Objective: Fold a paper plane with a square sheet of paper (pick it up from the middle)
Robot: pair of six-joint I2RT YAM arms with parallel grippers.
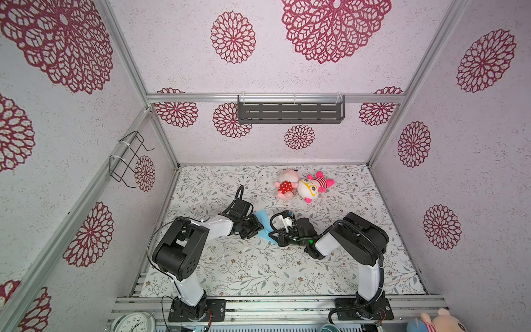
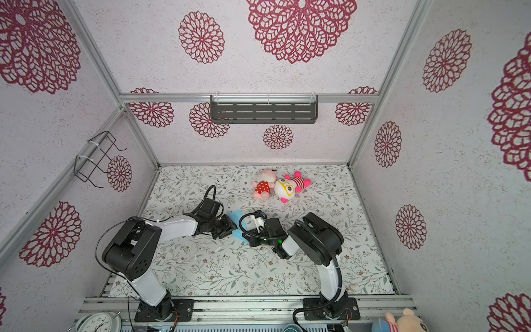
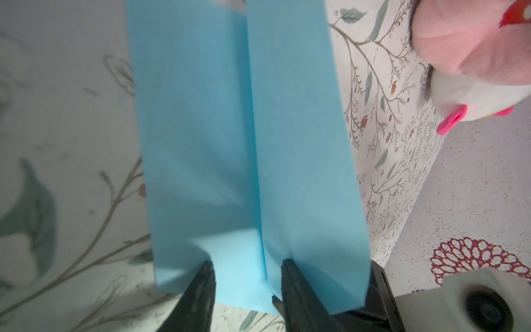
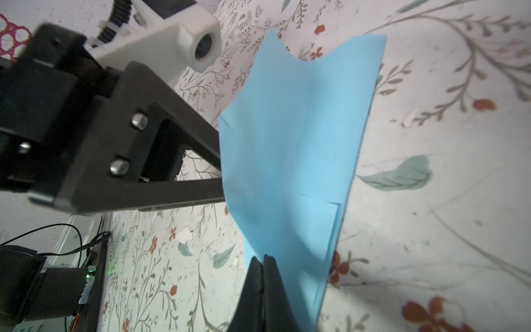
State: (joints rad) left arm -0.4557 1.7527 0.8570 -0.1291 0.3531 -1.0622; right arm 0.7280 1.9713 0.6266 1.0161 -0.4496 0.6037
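My right fingers [image 4: 263, 268] are pressed shut on one edge of the paper [image 4: 296, 129] and pinch it. No gap shows between them in the right wrist view.

My left fingers [image 1: 257, 229] stand partly apart. In the left wrist view a pale flap of the paper lies between them and a longer panel drapes over one finger. They straddle the fold but are not squeezed onto it.

The paper is light blue and already folded into long panels with a crease running down between them. It is mostly flat, with a flap raised. In both top views it is over the middle of the table [image 1: 258, 273], between my two wrists, and they hide most of it. I cannot tell whether any edge touches the table.

Two pink toys [image 1: 309, 188] lie touching each other farther back on the table, apart from the paper.
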